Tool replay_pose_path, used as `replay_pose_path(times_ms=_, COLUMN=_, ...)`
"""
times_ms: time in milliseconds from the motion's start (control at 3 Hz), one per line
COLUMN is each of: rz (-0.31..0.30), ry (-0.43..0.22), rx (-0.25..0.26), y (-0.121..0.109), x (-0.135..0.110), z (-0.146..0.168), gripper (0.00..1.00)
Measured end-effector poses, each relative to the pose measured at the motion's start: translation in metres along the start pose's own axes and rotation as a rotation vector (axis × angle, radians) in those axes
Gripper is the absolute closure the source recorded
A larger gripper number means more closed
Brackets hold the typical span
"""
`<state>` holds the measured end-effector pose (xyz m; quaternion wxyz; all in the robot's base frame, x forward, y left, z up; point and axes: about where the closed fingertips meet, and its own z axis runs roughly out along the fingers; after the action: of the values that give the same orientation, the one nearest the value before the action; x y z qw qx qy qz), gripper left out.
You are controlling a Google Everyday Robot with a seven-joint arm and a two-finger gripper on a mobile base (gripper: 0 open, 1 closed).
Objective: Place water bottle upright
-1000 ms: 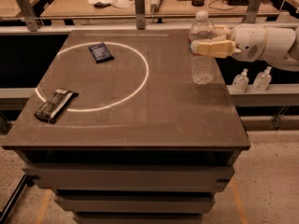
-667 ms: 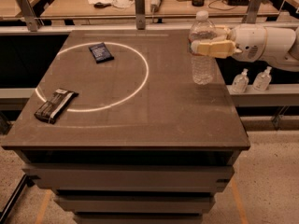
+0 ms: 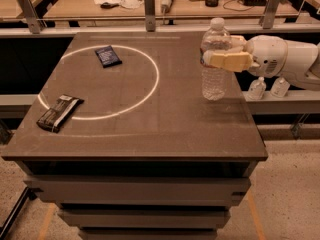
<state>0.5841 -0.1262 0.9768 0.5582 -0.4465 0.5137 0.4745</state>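
I see my gripper (image 3: 215, 53) clamped around the water bottle (image 3: 214, 81) at its label, the bottle upright just above the table (image 3: 150, 129), right side

- The water bottle (image 3: 215, 64) is showing clear ribbed plastic under a white cap (image 3: 217, 22).
- The gripper (image 3: 214, 53), clasping it near the table's right edge, is showing pale yellow fingers (image 3: 230, 61) (white arm (image 3: 285, 59) behind).
- The table (image 3: 150, 129) is showing dark grey-brown, with a white circle (image 3: 155, 79).
- The packet (image 3: 108, 56) is looking dark blue and the snack bar (image 3: 60, 112) black.
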Motion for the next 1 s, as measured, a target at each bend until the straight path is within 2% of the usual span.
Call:
replay_pose_path(times_ms=333, rz=0.016, ry=-0.042, rx=0.003, y=0.031, x=-0.01, z=-0.001, gripper=1.0)
replay_pose_path(times_ms=667, rz=-0.001, ry=-0.05, rx=-0.022, y=0.062, x=-0.009, z=-0.005, gripper=0.83)
replay_pose_path(times_ms=1000, rz=-0.026, ry=-0.042, rx=-0.057, y=0.072, x=0.013, z=-0.014, gripper=0.61)
